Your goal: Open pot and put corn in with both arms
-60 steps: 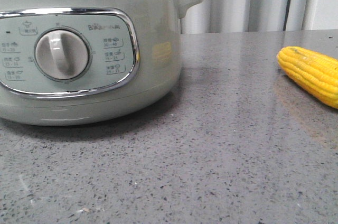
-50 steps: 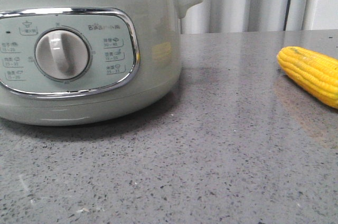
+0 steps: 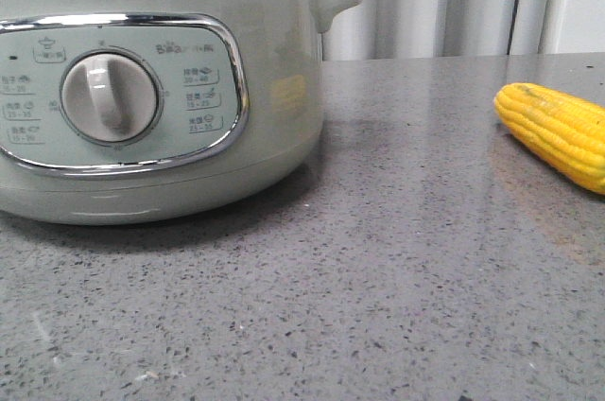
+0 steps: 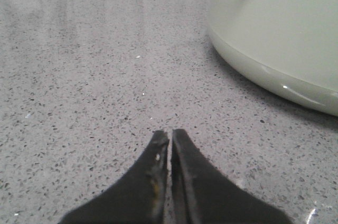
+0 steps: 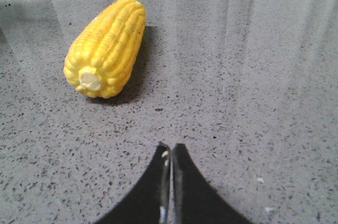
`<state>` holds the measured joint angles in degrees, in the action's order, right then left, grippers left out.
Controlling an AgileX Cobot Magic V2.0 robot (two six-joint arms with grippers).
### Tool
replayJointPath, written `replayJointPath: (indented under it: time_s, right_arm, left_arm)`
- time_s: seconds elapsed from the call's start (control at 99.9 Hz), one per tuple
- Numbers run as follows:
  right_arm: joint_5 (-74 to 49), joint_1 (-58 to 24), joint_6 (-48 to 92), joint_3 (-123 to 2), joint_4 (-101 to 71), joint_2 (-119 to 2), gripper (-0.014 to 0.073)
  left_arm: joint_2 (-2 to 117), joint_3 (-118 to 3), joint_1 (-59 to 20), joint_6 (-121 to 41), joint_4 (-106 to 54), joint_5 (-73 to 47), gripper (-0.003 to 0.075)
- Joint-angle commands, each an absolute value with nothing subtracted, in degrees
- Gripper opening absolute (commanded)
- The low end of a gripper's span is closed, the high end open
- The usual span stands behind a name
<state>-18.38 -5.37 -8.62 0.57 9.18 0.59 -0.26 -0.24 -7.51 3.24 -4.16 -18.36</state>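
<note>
The corn point(image 3: 556, 132) lies flat on the grey surface point(image 3: 397, 259), well right of the pot point(image 3: 151, 89), tapered tip toward it. Pot's lid is on, contents hidden; panel writing too small to read. Left hand point(image 4: 170, 145) and right hand point(image 5: 170, 158) both pressed together, holding nothing.

Pot point(image 3: 274, 127) control panel point(image 3: 118, 94): small brand logo above the cream dial point(image 3: 109, 96), unreadable; setting labels w/ tiny number ranges beside the dial, too blurred to read.
</note>
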Motion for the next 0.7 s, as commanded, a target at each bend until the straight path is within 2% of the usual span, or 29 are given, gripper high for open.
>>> replayJointPath:
  time_s: [0.0,0.69]
  right_arm:
    - [-17.0,-4.9,-8.3,1.6,8.8,1.9,-0.0071]
    - [-15.4,-4.9,-8.3,1.6,9.8,1.9,-0.0071]
  left_arm:
    - [-2.0,1.3,-7.3,3.1,-4.9,-16.3,-0.0020]
    - [-2.0,1.3,-7.3,3.1,-4.9,-16.3,-0.0020]
